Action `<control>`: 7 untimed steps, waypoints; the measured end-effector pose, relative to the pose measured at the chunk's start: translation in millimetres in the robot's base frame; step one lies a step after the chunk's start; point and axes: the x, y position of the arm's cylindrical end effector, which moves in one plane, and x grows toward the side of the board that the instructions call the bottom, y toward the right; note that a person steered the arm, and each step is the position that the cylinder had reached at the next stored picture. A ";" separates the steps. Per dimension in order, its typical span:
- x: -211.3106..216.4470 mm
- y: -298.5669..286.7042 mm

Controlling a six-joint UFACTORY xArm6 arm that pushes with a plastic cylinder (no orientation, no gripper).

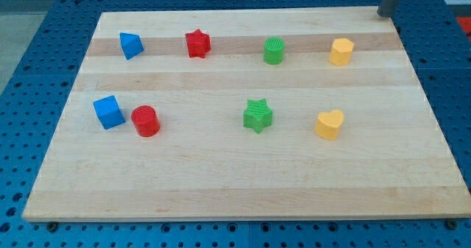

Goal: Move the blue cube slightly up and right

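The blue cube (109, 112) lies on the wooden board (243, 182) at the view's left, about mid-height. A red cylinder (146, 121) sits just to its right, almost touching it. My rod comes down at the view's top right, and my tip (384, 15) rests at the board's top right corner, far from the blue cube.
A blue wedge-like block (130, 45), a red star (197, 43), a green cylinder (274, 51) and a yellow block (341, 51) line the top row. A green star (257, 115) and a yellow heart (330, 124) lie in the lower row, right of the centre.
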 end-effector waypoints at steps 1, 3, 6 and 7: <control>25.1 -53.7; 30.4 -142.2; 33.7 -282.7; 33.7 -284.0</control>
